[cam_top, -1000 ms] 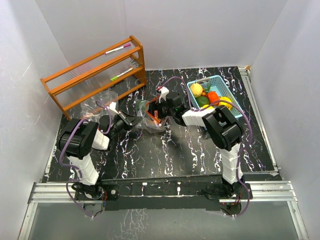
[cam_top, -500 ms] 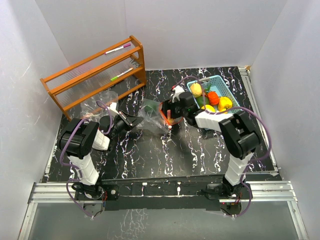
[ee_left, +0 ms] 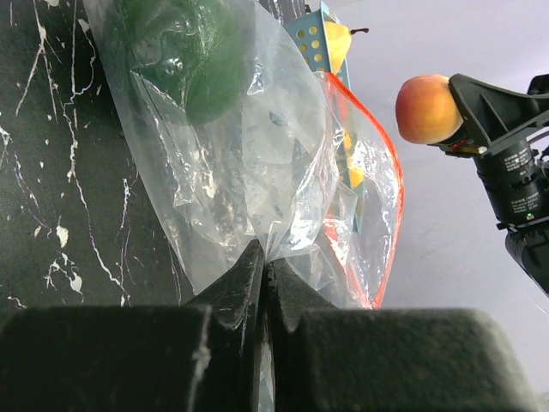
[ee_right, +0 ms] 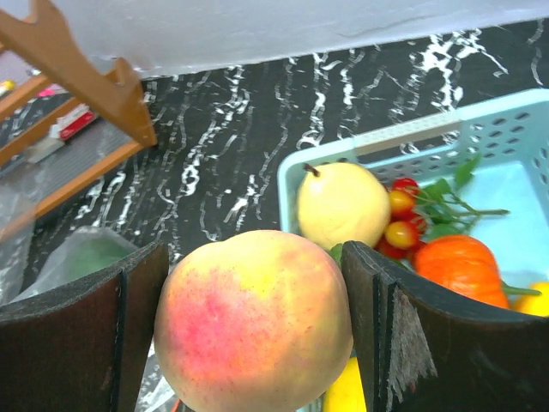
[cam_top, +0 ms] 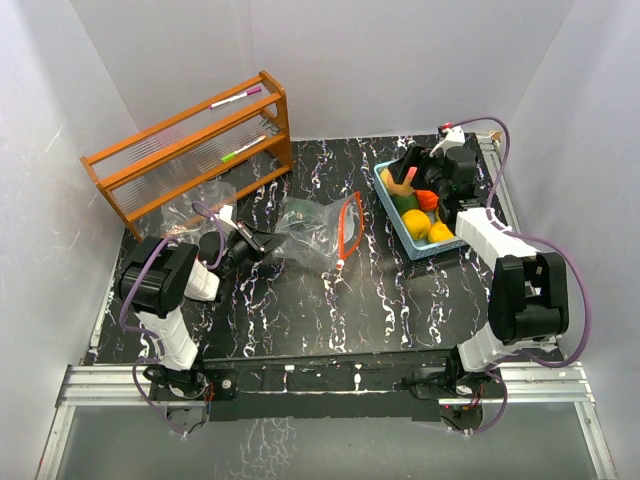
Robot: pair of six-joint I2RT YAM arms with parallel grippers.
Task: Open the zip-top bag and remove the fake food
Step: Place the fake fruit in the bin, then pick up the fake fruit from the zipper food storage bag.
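Bright, even, diffuse light fills all views; shadows on the black counter (cam_top: 380, 300) are soft and faint. The zip-top bag (ee_left: 257, 146) glints with small highlights. The left hand (ee_left: 264, 257) sits dark and blurred up close; the peach (ee_right: 253, 322) is sharp, lightly glossy.

1. The tabletop (cam_top: 380, 300) is seen as black, veined with white marbling.
2. The basket (ee_right: 403, 137) is shown in pale blue, dotted with round holes.
3. The peach (ee_right: 255, 322) is coloured yellow-orange and flushed with red.
4. The pear (ee_right: 343, 204) is rendered pale yellow.
5. The zip-top bag (cam_top: 322, 232) is clear, edged in orange-red; a dark green piece (ee_left: 193, 51) is seen inside.
6. The rack (cam_top: 175, 120) is finished in orange-brown.
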